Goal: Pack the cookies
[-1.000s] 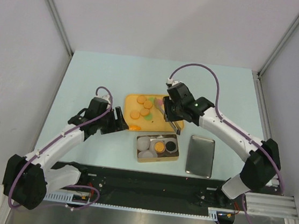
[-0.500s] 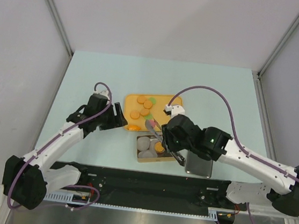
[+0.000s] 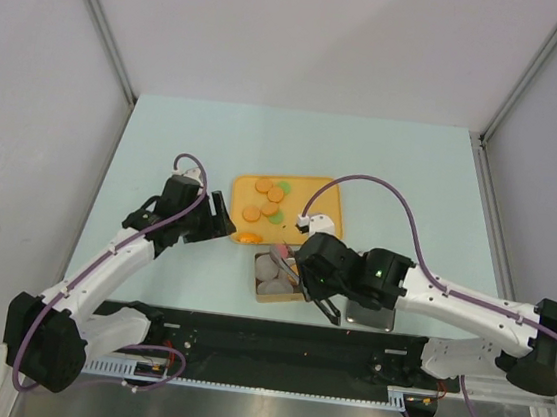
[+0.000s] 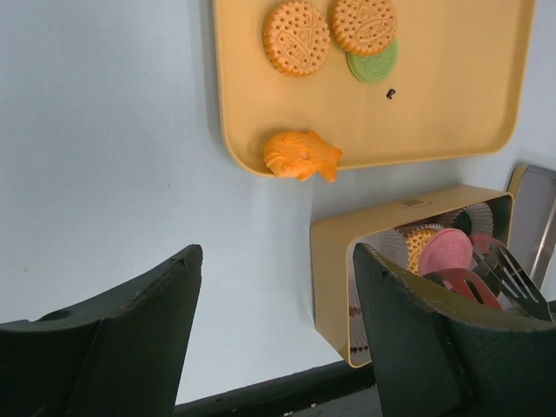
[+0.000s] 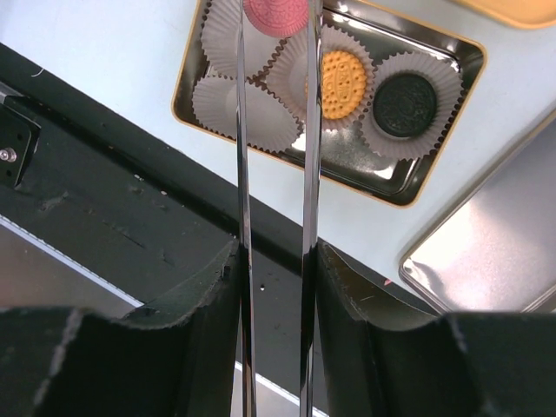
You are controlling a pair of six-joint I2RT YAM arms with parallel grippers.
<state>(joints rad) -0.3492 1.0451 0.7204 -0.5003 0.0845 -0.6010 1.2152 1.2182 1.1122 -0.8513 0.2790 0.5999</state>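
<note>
Several orange and green cookies [image 3: 273,196] lie on the yellow tray [image 3: 325,199]; the left wrist view shows two orange ones [image 4: 297,36] over a green one [image 4: 375,65]. A fish-shaped orange cookie [image 4: 301,156] rests on the tray's near rim. My right gripper [image 5: 276,252] is shut on metal tongs [image 5: 242,174], whose tips pinch a pink cookie [image 5: 275,13] over the gold tin [image 5: 408,195]. In the tin's paper cups sit an orange cookie [image 5: 343,78] and a black cookie [image 5: 404,93]. My left gripper [image 4: 278,256] hangs open and empty left of the tin [image 4: 334,278].
The tin's silver lid [image 3: 372,315] lies flat just right of the tin. Empty white paper cups [image 5: 230,100] fill the tin's left side. The black rail at the table's near edge runs right below the tin.
My right arm swung from the tray back toward me and now holds the tongs with the pink cookie over the tin. The left arm barely moved.
</note>
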